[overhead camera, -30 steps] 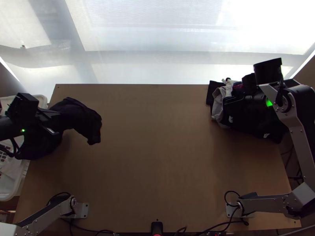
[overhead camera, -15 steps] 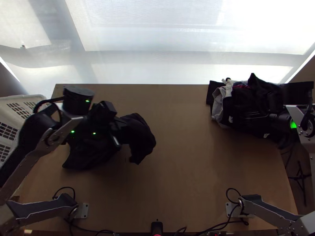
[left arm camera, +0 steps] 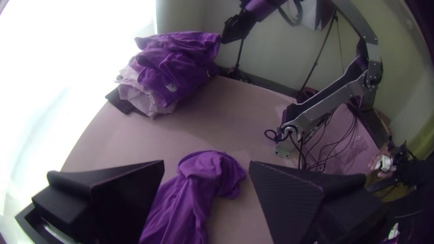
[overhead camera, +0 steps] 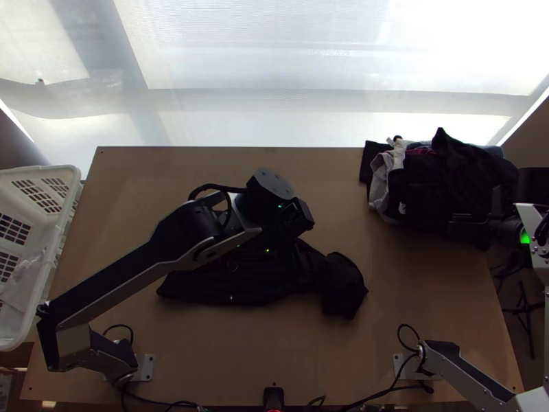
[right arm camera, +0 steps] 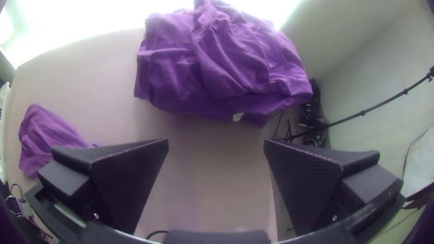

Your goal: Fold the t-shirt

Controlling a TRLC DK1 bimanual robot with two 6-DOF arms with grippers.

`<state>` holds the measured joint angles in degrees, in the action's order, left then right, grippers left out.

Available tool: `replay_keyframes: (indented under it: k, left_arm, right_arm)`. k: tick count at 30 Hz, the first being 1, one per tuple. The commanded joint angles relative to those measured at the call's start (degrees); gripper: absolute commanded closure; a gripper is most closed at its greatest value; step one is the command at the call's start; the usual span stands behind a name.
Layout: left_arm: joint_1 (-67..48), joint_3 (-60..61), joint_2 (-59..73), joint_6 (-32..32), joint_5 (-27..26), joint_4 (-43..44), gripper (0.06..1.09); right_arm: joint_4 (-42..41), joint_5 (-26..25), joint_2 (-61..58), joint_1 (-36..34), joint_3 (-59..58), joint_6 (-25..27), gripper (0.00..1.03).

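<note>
"Naming the parts of the top view, where does the t-shirt point(overhead camera: 346, 285) lie?"

"Bunched and elongated, below the centre of the frame, on the wooden table point(overhead camera: 274, 357); it runs from left of centre to right of centre and ends, on the right, in a crumpled lobe."

"And the left gripper point(overhead camera: 294, 266)?"

"Above the cloth, near the centre. Its own wrist view shows the two black fingers point(left arm camera: 289, 199) set wide apart, with part of the t-shirt visible in the gap and no fold pinched."

"The right gripper point(overhead camera: 473, 220)?"

"Right side of the frame, by the lower edge of the clothes pile point(overhead camera: 439, 178). Its fingers point(right arm camera: 312, 180) likewise stand wide, with nothing between them; the pile is seen beyond their tips."

"How is that pile composed?"

"Several garments stacked at the upper right of the table: a rumpled dark one uppermost, paler cloth emerging at the left side."

"What marks the left margin?"

"A white basket point(overhead camera: 72, 180) with slotted walls, beside the table's edge, pale cloth point(overhead camera: 24, 275) inside."
</note>
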<state>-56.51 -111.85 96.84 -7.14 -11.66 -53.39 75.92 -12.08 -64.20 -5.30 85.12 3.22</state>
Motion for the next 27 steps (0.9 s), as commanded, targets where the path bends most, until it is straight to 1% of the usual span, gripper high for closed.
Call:
replay_keyframes:
  k: [1,4,7,11,15,17,22,27]
  left_arm:
    - [2.19,-1.7,0.28,-0.07,1.64,-2.34,0.1]
    - [8.26,0.06,-2.62,-1.83,1.64,-5.15,0.11]
    - [15.99,5.07,-5.69,-6.05,1.64,-9.02,0.11]
    - [29.09,15.96,-10.7,-11.76,1.64,-9.37,0.11]
    - [42.71,25.54,-13.69,-19.76,1.9,-9.37,0.11]
    - [48.95,28.71,-13.96,-22.57,3.22,-9.37,0.11]
    - [62.49,29.24,-16.86,-25.65,3.14,-9.28,0.11]
    - [66.53,28.97,-23.27,-25.73,3.22,-11.39,0.11]
  right_arm:
    - [-0.33,0.91,-0.04,-1.2,-2.42,-0.85,0.05]
    - [-0.6,2.14,-0.39,0.82,-3.47,-1.29,0.05]
    - [-0.77,3.11,-1.54,3.45,-3.74,-1.47,0.05]
    - [-0.25,9.53,-2.68,8.82,-3.03,-2.34,0.05]
    - [1.16,13.75,-4.88,17.17,-3.21,-2.17,0.05]
    - [1.25,14.27,-6.55,21.82,-3.12,-1.91,0.05]
    - [1.25,15.94,-12.79,32.72,-0.48,-1.82,0.05]
    - [1.25,16.56,-22.89,45.82,5.84,-1.64,0.05]
